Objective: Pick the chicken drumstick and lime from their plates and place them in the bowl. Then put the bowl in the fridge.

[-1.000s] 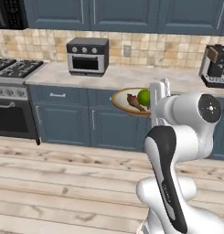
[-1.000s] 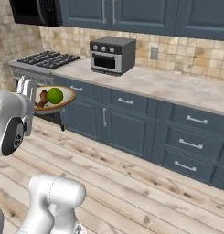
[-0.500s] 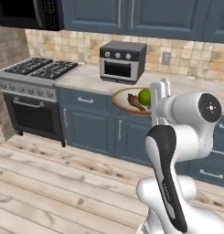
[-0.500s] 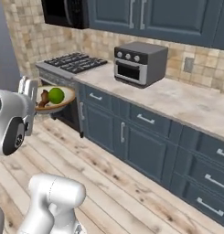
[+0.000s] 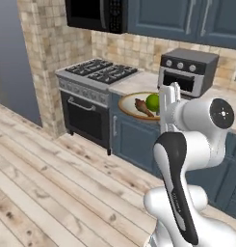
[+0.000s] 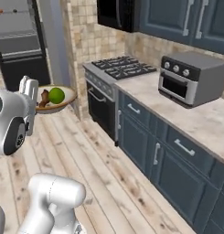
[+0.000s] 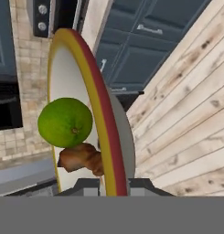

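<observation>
Stove (image 5: 95,72) is my landmark, so I'll read the left base view across from it. Left of the stove stands a tiled pillar, and beyond that a flat grey-blue wall; in the right base view the fridge (image 6: 22,41) stands beyond the pillar, its door apparently open on pale shelves. My guess is that's where the base is headed.

Just right of the stove, out in front of the blue cabinets (image 5: 138,140) and off the counter (image 5: 138,84), the bowl (image 5: 131,105) hangs in the air, roughly level. Inside it, the chicken drumstick (image 5: 142,108) lies on the stove side and the lime (image 5: 152,101) rests against it on the side away from the stove, so both pickups look done and only the fridge leg remains.

Further right, the gripper (image 7: 112,185) has its fingers nearly fully closed and pinched onto the bowl's rim at the edge farthest from the stove. In the hand view the two tips straddle the rim at the bottom, one on each face of the wall. I judge the rim pinch was chosen because the bowl is too wide to span, and the level carry keeps the round lime from rolling out.

Right again, on the counter past the arm, sits the toaster oven (image 5: 187,72), well clear of the load.
</observation>
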Tool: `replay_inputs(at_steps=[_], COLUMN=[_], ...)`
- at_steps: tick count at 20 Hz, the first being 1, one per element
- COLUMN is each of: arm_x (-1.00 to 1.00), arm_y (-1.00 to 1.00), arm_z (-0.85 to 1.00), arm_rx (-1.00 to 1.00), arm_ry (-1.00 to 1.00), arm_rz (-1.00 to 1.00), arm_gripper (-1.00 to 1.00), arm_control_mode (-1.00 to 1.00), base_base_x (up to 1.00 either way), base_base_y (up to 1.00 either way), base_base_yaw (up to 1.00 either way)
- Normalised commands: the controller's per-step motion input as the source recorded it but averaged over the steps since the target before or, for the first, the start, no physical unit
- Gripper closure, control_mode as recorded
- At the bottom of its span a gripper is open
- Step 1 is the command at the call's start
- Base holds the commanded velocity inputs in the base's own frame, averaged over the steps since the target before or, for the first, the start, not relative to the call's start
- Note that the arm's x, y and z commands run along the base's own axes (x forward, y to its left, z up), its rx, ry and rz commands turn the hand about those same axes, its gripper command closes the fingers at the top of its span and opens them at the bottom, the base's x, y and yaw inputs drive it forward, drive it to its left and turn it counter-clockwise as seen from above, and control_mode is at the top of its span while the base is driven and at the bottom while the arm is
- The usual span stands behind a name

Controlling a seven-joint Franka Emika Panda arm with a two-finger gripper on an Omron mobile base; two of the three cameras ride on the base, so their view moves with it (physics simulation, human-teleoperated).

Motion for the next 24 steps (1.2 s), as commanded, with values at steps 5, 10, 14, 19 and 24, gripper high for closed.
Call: replay_inputs(at_steps=[5,10,14,19,24], arm_x=[0.0,0.0,0.0,0.0,0.0], arm_y=[0.0,0.0,0.0,0.0,0.0], arm_z=[0.0,0.0,0.0,0.0,0.0], arm_rx=[0.0,0.0,0.0,0.0,0.0], arm_ry=[0.0,0.0,0.0,0.0,0.0], arm_rz=[0.0,0.0,0.0,0.0,0.0], arm_gripper=[1.0,1.0,1.0,1.0,1.0], arm_control_mode=[1.0,1.0,1.0,1.0,1.0], base_base_x=[0.78,0.8,0.86,0.9,0.92], base_base_y=[0.0,0.0,0.0,-0.01,-0.05], base_base_yaw=[0.47,0.43,0.37,0.3,0.23])
